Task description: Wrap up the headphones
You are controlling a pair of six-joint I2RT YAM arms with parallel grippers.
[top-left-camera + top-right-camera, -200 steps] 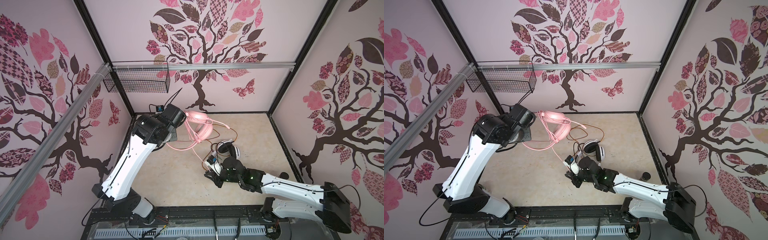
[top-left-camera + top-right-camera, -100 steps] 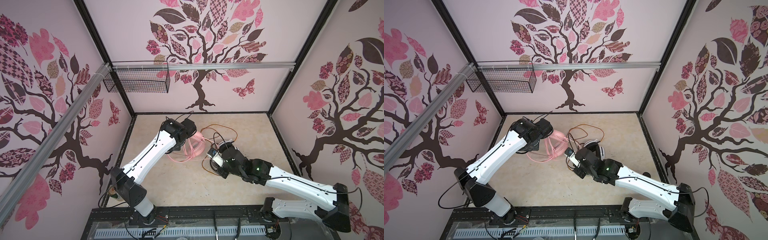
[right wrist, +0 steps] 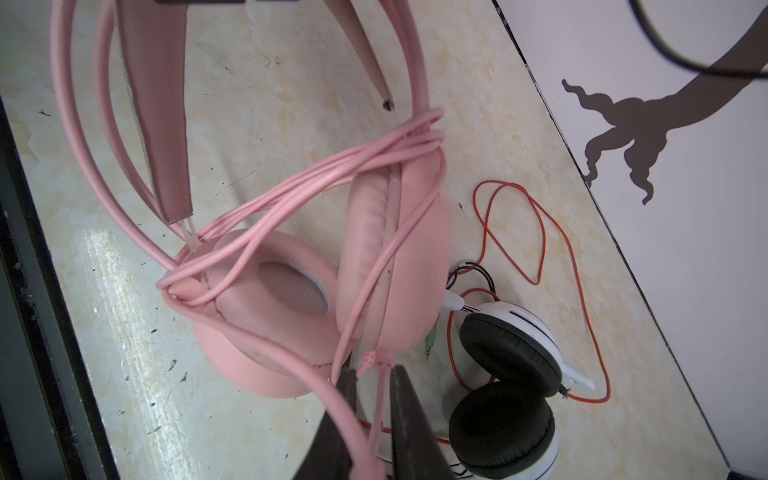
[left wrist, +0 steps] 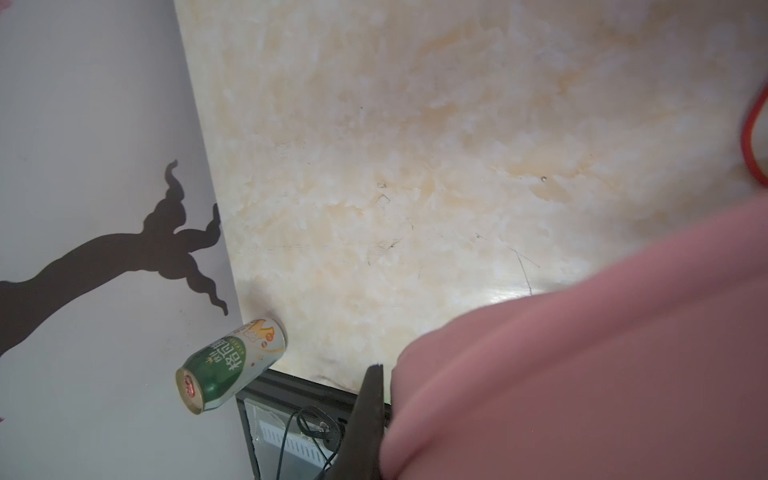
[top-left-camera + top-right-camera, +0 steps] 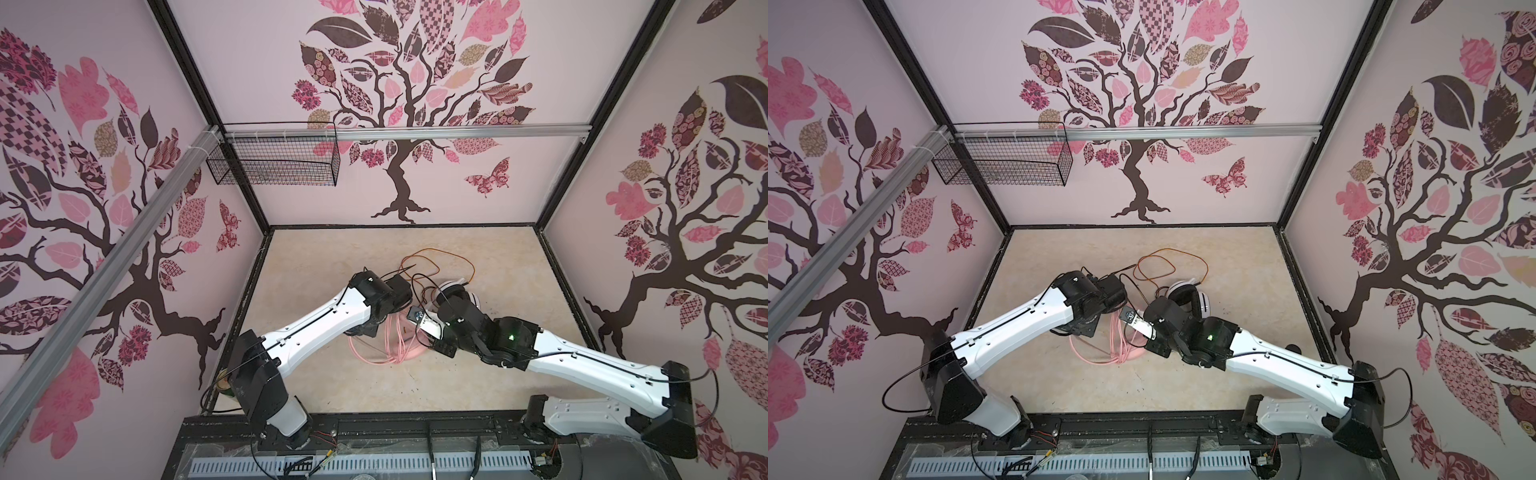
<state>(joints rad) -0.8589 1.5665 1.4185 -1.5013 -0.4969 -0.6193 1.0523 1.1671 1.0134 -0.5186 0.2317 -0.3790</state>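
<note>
The pale pink headphones hang just above the table, with loops of their pink cable wound around the two ear cups. In the left wrist view my left gripper is shut on the pink headband, and only one dark finger shows. My right gripper is shut on a strand of pink cable beside the ear cups. The white-and-black headphones lie on the table next to it, their orange-red cable sprawling toward the back. In both top views the arms meet mid-table above the pink cable.
A green drink can lies at the table's front left corner by the wall. A wire basket hangs on the back wall at the left. Walls close three sides; a black frame rail runs along the front.
My left arm has come down from high at the back left to mid-table, bringing the pink headphones with it. My right gripper moved back and up, still on the pink cable.
</note>
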